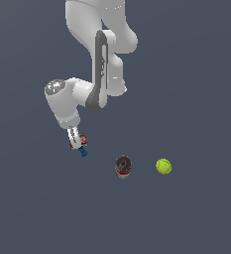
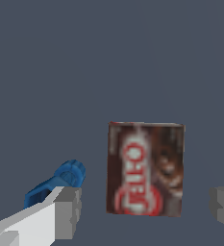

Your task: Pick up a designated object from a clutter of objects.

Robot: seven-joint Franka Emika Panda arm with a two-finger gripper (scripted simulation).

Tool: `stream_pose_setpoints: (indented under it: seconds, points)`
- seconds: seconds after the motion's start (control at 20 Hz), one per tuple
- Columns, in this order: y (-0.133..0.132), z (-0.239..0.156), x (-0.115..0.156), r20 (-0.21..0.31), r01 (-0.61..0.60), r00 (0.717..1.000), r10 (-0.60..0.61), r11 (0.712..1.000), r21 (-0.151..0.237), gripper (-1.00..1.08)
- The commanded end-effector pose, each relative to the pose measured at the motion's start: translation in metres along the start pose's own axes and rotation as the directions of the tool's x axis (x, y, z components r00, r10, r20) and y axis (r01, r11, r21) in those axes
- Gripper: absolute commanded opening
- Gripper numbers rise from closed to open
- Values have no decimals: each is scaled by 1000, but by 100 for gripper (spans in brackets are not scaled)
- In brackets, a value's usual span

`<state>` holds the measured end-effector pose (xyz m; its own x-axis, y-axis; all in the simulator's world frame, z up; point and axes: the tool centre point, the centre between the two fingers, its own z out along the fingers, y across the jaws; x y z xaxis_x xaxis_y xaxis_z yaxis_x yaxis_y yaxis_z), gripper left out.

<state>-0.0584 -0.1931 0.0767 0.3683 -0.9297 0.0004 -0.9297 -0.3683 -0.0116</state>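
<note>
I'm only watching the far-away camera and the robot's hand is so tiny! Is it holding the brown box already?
Observer: Not yet. In the wrist view the gripper is open, and the brown box sits in the gap between its fingers, touching neither.
Operator: What's on the box? It's just a speck for me.
Observer: A white strip with red lettering shows on its face.
Operator: And the little blue thing?
Observer: The blue bone-shaped piece lies outside the gap, just past one finger, partly hidden behind it.
</note>
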Motion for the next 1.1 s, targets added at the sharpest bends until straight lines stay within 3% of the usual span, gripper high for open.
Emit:
stream_pose_setpoints:
  seconds: [0.0, 0.4, 1.05]
  points:
    - [9, 9, 1, 1, -30, 1000, 30, 999, -10, 100]
    - [6, 6, 7, -10, -38, 999, 38, 999, 3, 100]
    - [12, 58, 2, 0, -42, 999, 42, 999, -11, 100]
